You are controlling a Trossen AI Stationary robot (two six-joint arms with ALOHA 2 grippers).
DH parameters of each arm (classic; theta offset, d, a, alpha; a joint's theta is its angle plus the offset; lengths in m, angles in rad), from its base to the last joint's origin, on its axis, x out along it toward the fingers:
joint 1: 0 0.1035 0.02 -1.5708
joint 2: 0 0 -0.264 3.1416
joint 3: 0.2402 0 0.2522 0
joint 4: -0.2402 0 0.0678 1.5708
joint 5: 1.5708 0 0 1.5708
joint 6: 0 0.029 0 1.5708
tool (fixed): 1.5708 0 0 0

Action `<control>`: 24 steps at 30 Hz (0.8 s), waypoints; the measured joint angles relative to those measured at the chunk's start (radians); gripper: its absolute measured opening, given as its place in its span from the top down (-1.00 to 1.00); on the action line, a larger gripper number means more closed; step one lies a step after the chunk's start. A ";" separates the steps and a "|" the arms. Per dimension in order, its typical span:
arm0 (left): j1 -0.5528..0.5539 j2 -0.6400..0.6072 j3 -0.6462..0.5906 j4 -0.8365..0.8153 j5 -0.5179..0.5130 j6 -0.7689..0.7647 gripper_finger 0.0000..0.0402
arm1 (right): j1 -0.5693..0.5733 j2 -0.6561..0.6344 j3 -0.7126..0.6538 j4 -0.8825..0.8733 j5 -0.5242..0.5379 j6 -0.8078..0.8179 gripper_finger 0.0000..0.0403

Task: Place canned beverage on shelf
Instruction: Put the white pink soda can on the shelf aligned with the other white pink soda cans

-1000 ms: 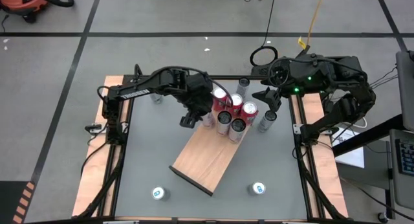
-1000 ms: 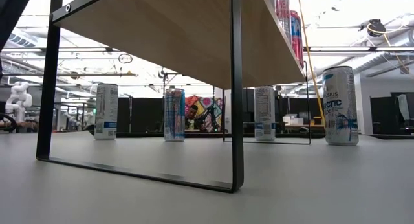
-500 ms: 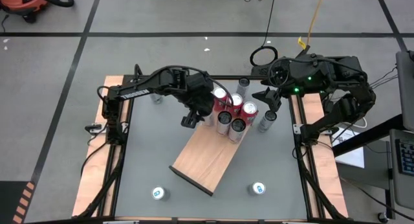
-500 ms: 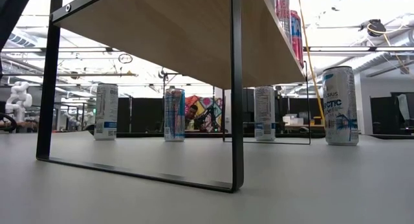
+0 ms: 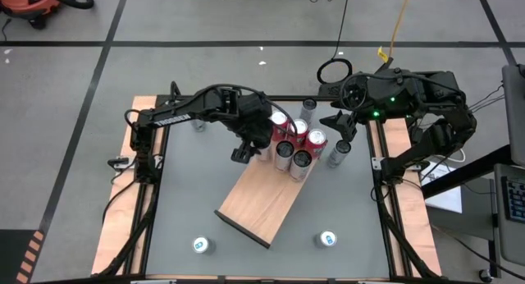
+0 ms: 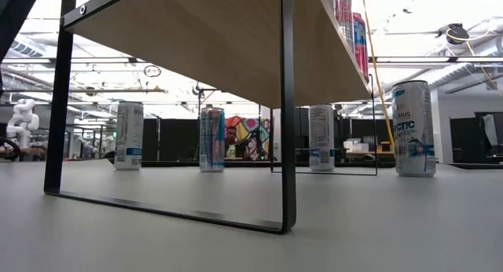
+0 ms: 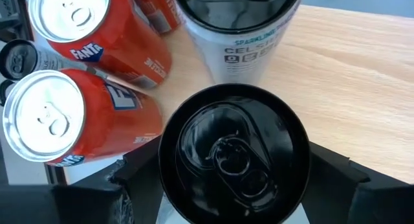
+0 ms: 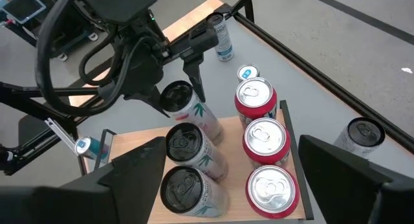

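Black-topped can (image 7: 233, 153) stands on the shelf (image 7: 349, 81) between spread left fingers (image 7: 139, 169).

Bright, even overhead light, all views sharp

Ceiling strip lights (image 6: 440, 61) glare white in the low view; the shelf (image 6: 212, 36) underside sits shaded; shiny can tops (image 7: 45, 117) catch soft highlights; shadows on the worktop (image 5: 197, 185) stay faint.
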 joint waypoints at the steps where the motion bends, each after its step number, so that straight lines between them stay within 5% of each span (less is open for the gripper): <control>1: 0.000 0.000 0.000 0.000 0.005 0.000 -0.41 | 0.000 0.000 0.000 0.000 0.000 0.000 -0.61; 24: 0.000 0.000 -0.001 0.015 0.032 0.019 -0.41 | 0.000 0.000 0.000 0.000 0.000 -0.002 -0.61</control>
